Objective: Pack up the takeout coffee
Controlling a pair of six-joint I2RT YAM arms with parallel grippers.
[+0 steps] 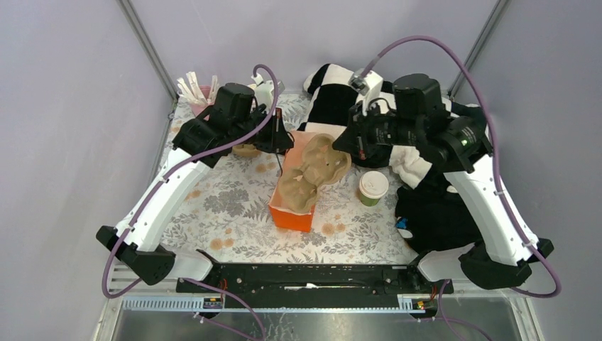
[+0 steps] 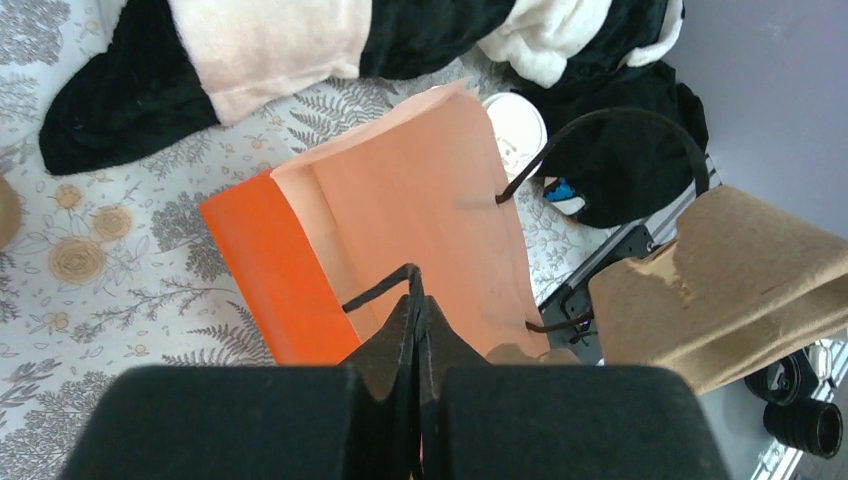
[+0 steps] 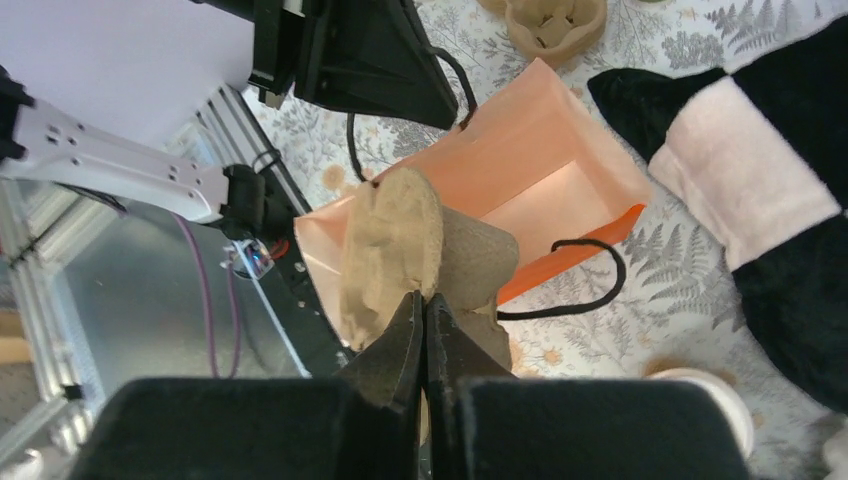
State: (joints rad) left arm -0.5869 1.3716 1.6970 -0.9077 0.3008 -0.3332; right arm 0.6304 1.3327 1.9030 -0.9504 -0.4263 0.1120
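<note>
The takeout coffee (image 1: 373, 188), a green cup with a white lid, stands on the table right of the orange paper bag (image 1: 292, 213). Its lid also shows in the left wrist view (image 2: 515, 125) and the right wrist view (image 3: 705, 392). My left gripper (image 1: 284, 142) is shut on the bag's black handle (image 2: 385, 288) and holds the bag (image 2: 420, 210) open. My right gripper (image 1: 342, 147) is shut on the edge of a brown pulp cup carrier (image 3: 400, 240). The carrier (image 1: 312, 172) hangs over the bag's open mouth (image 3: 545, 175).
A black-and-white checkered cloth (image 1: 337, 92) lies at the back, and a black cloth (image 1: 433, 213) at the right. A pink holder with white stirrers (image 1: 199, 89) stands at the back left. Another pulp carrier (image 3: 555, 20) sits left of the bag.
</note>
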